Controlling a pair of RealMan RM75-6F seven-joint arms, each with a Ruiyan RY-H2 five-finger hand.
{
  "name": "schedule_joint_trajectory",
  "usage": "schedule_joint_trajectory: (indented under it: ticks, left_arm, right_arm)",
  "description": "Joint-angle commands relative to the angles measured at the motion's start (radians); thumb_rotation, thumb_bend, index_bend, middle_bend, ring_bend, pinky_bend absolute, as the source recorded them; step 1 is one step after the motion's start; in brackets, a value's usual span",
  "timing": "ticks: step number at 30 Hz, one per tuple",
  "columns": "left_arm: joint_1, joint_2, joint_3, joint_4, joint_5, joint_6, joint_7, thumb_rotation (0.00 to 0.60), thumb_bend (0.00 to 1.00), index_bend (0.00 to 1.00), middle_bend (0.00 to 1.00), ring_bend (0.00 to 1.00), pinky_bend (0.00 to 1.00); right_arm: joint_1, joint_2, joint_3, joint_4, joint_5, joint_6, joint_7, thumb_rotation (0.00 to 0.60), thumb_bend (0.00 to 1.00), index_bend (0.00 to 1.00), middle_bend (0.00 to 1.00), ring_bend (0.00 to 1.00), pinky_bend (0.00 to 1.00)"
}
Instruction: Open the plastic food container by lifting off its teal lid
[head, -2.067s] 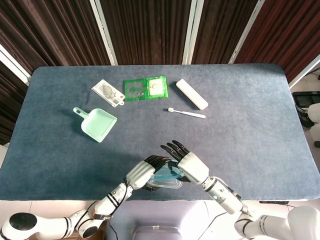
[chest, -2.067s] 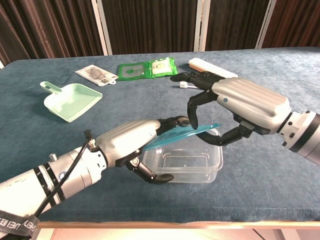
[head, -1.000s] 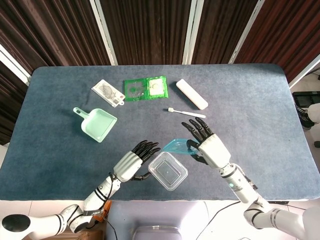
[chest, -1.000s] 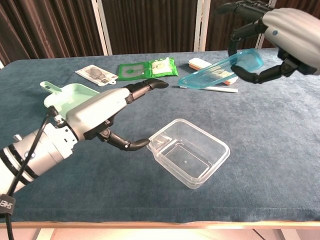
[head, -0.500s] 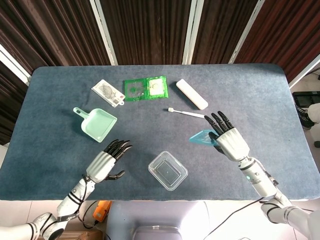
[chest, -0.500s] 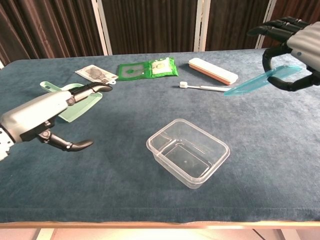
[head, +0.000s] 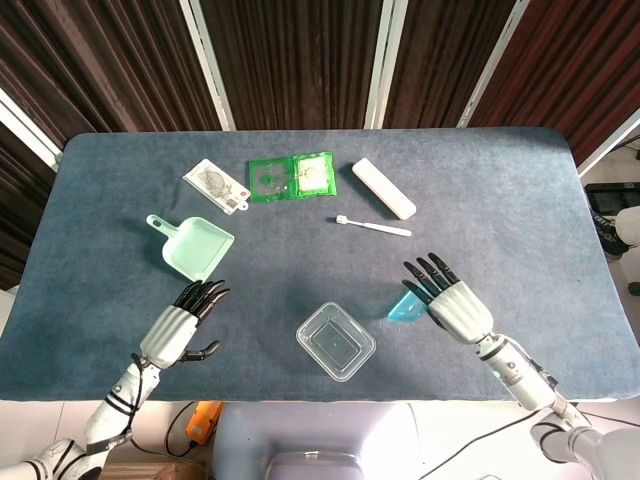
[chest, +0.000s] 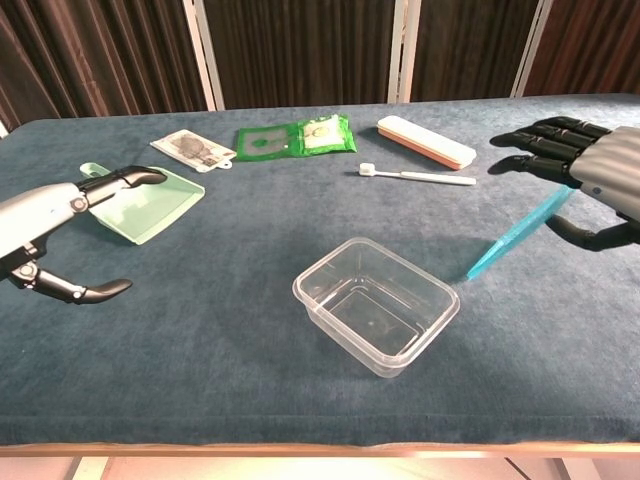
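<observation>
Our right hand (chest: 600, 190) is letting go of the teal lid (chest: 518, 234), tilted toward the desk (chest: 250, 330), right of the container (chest: 376, 318); left hand (chest: 45, 235) open-fingered.

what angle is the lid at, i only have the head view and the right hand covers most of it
Observer: The teal lid is steeply tilted, with its high end at the right hand and its low corner down by the table.
Operator: is it clear of the container
Observer: Yes, the low corner sits apart from the clear container, off to its right side.
Operator: left hand got anything underneath
Observer: No, the left hand holds nothing; its thumb and fingers are apart, above the cloth.
</observation>
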Motion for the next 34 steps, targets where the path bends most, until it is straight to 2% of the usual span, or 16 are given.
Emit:
schedule_joint_trajectory:
  ticks: [1,4,11,13,16,19,21,23,24,29,31,34]
  left_arm:
    - [0.013,0.017,0.003,-0.01,0.011,0.017,-0.004,0.6,0.28,0.0,0.0,0.0,0.0]
    - [0.028,0.034,0.011,-0.018,0.021,0.034,-0.008,0.6,0.28,0.0,0.0,0.0,0.0]
    - [0.08,0.106,0.043,-0.066,0.034,0.068,0.006,0.6,0.28,0.0,0.0,0.0,0.0]
    - [0.098,0.159,0.066,-0.111,0.015,0.043,0.05,0.6,0.29,0.0,0.0,0.0,0.0]
    - [0.138,0.281,0.11,-0.244,-0.051,-0.006,0.123,0.6,0.3,0.0,0.0,0.0,0.0]
    - [0.186,0.355,0.12,-0.327,-0.098,0.021,0.191,0.6,0.31,0.0,0.0,0.0,0.0]
    - [0.234,0.362,0.108,-0.339,-0.107,0.094,0.235,0.6,0.32,0.0,0.0,0.0,0.0]
    - [0.276,0.34,0.092,-0.3,-0.078,0.182,0.23,0.6,0.33,0.0,0.0,0.0,0.0]
    - [0.285,0.331,0.087,-0.282,-0.068,0.205,0.215,0.6,0.33,0.0,0.0,0.0,0.0]
    - [0.3,0.321,0.079,-0.225,-0.046,0.234,0.192,0.6,0.35,0.0,0.0,0.0,0.0]
    - [0.315,0.334,0.069,-0.22,-0.052,0.248,0.145,0.6,0.35,0.0,0.0,0.0,0.0]
    - [0.328,0.338,0.064,-0.221,-0.035,0.262,0.146,0.6,0.35,0.0,0.0,0.0,0.0]
  right_arm:
    - [-0.028,0.069,-0.036,-0.09,0.005,-0.039,-0.016,0.6,0.43,0.03,0.03,0.0,0.0]
    - [-0.045,0.129,-0.058,-0.159,0.012,-0.072,-0.056,0.6,0.31,0.0,0.0,0.0,0.0]
    - [-0.096,0.276,-0.118,-0.329,0.017,-0.098,-0.061,0.6,0.24,0.0,0.0,0.0,0.0]
    - [-0.114,0.317,-0.131,-0.378,0.022,-0.1,-0.076,0.6,0.22,0.0,0.0,0.0,0.0]
    - [-0.158,0.422,-0.159,-0.531,0.071,-0.129,-0.123,0.6,0.2,0.0,0.0,0.0,0.0]
    - [-0.224,0.509,-0.147,-0.705,0.162,-0.096,-0.188,0.6,0.2,0.0,0.0,0.0,0.0]
    - [-0.289,0.528,-0.11,-0.784,0.211,0.011,-0.246,0.6,0.2,0.0,0.0,0.0,0.0]
    - [-0.357,0.509,-0.07,-0.81,0.231,0.142,-0.287,0.6,0.2,0.0,0.0,0.0,0.0]
    - [-0.374,0.501,-0.061,-0.811,0.235,0.173,-0.291,0.6,0.2,0.0,0.0,0.0,0.0]
    - [-0.422,0.475,-0.043,-0.805,0.242,0.244,-0.268,0.6,0.2,0.0,0.0,0.0,0.0]
    - [-0.442,0.476,-0.046,-0.797,0.218,0.269,-0.253,0.6,0.2,0.0,0.0,0.0,0.0]
    - [-0.443,0.486,-0.041,-0.788,0.217,0.244,-0.232,0.6,0.2,0.0,0.0,0.0,0.0]
